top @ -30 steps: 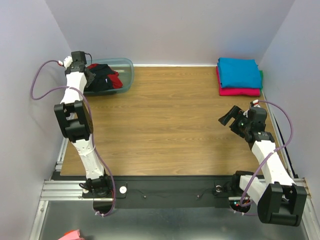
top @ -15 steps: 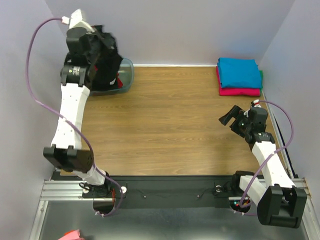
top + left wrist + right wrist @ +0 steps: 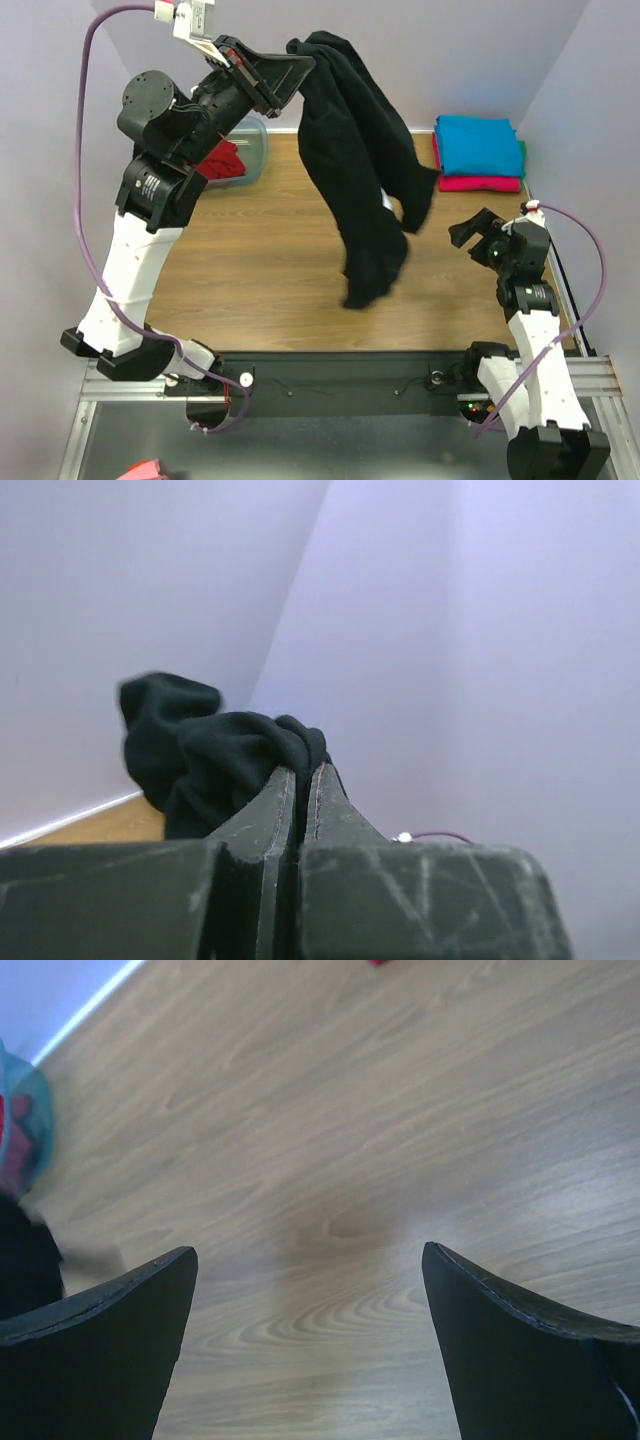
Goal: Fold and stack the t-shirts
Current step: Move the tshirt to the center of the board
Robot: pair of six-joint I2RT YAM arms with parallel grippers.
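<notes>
The wooden surface (image 3: pixel 270 270) fills most of the overhead view, with walls at the back and on both sides. Above it hangs the black t-shirt (image 3: pixel 365 180), lifted high and draped in a long, crumpled fall from the back left toward the middle; whether its lowest end touches the wood cannot be told. The left fingers (image 3: pixel 300 68) are pressed together on a bunched fold at the shirt's top, the cloth spilling over their tips in the wrist view. At the back left corner sits a blue-grey plastic tub (image 3: pixel 255 150) with a red t-shirt (image 3: pixel 225 160) inside. At the back right, a folded turquoise t-shirt (image 3: pixel 480 145) lies on a folded pink t-shirt (image 3: pixel 480 183). The right fingers (image 3: pixel 472 230) are spread wide with nothing between them, raised over bare wood at the right side.
</notes>
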